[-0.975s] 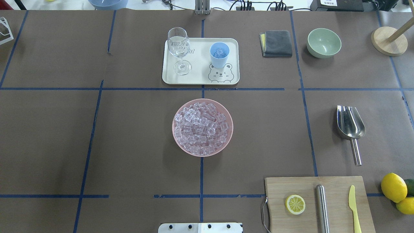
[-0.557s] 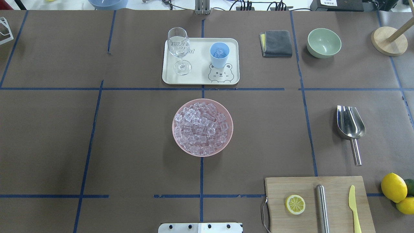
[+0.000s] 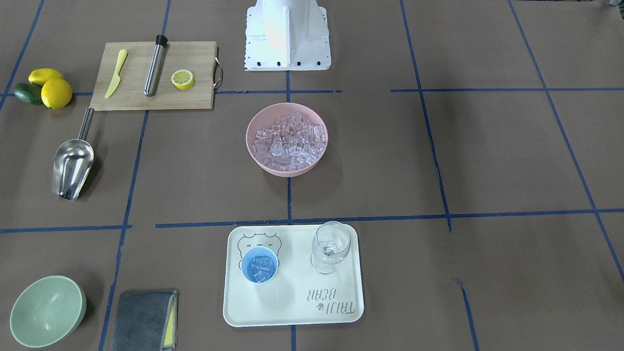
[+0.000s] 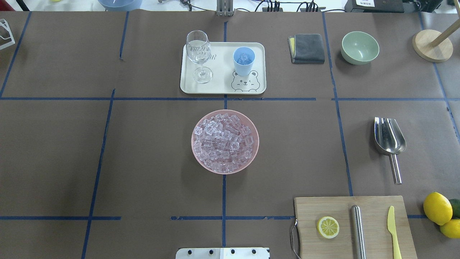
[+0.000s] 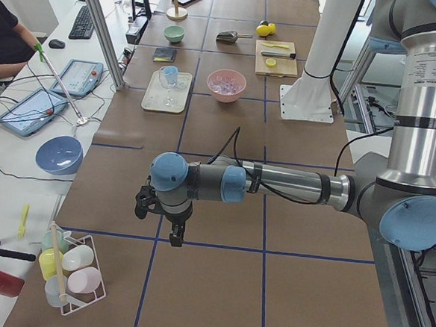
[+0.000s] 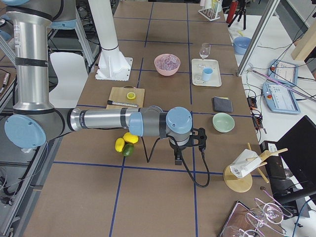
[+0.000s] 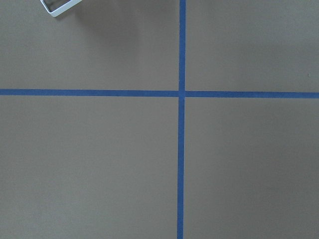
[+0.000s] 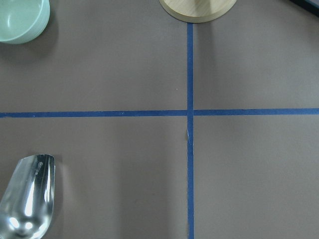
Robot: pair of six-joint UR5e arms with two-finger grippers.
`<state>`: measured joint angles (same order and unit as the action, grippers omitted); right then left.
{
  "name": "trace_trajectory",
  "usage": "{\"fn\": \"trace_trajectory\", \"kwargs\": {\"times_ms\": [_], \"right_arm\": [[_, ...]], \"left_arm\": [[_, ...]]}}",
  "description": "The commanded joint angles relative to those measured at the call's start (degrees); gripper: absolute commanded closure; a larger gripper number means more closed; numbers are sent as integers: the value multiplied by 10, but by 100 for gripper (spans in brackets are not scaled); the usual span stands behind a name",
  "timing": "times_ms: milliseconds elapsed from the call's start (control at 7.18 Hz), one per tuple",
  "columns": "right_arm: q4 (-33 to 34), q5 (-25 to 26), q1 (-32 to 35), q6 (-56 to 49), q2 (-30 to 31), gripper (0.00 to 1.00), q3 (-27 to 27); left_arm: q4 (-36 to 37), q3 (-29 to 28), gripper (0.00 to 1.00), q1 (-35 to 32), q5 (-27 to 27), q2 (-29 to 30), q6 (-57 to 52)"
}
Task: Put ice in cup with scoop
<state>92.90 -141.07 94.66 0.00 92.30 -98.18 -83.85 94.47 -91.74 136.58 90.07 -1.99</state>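
Note:
The ice [image 4: 224, 142] fills a pink bowl [image 4: 197, 154] at the table's middle. The light-blue cup [image 4: 244, 59] stands on the cream tray [image 4: 222, 88] with a few cubes inside; it also shows in the front view [image 3: 260, 265]. The steel scoop [image 4: 389, 138] lies flat on the table at the right, handle toward the robot, and shows in the right wrist view [image 8: 27, 199]. My left gripper [image 5: 172, 234] hangs over bare table far to the left. My right gripper [image 6: 177, 159] hangs beyond the lemons, far right. Open or shut, I cannot tell for either.
A wine glass [image 4: 198, 54] shares the tray. A cutting board [image 4: 354, 226] holds a lemon slice, a steel cylinder [image 4: 358, 230] and a yellow knife. Lemons [image 4: 437, 208], a green bowl [image 4: 359, 47], a grey cloth [image 4: 307, 48] and a wooden stand [image 4: 432, 45] sit at the right.

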Motion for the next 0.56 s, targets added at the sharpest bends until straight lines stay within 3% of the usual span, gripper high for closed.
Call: {"fn": "trace_trajectory", "kwargs": {"times_ms": [0,279,418], "right_arm": [[0,0,0,0,0,0,0],[0,10,0,-3,3,0,0],[0,44,0,-8,10,0,0]], "left_arm": [[0,0,0,0,0,1,3],[0,0,0,0,0,2,3],[0,1,0,0,0,2,3]]}}
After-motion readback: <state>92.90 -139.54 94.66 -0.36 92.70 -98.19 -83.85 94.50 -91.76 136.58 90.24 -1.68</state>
